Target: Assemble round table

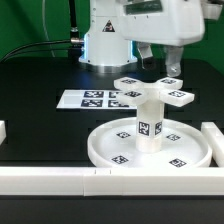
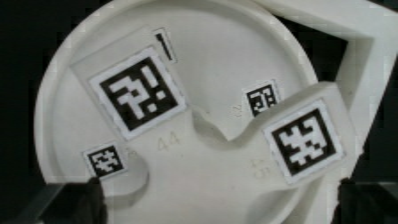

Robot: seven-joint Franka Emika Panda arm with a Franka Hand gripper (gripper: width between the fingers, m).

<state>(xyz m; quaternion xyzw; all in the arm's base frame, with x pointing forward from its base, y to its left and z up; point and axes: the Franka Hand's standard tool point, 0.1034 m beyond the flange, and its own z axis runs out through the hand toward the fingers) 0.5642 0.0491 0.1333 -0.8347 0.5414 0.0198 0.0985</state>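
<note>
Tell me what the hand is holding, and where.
Cannot be told: the hand is at one arm of the cross-shaped piece, but contact is unclear.

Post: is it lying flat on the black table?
No. In the exterior view the post stands upright in the middle of the rimmed disc, with the cross-shaped piece on top.

White disc (image 1: pixel 150 148) flat; post (image 1: pixel 150 118) upright at its hub, cross piece (image 1: pixel 153 90) level on top

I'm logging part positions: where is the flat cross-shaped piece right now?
In the exterior view, the cross-shaped piece sits atop the upright post at the centre of the large disc, just below the gripper, with the marker board behind.
</note>
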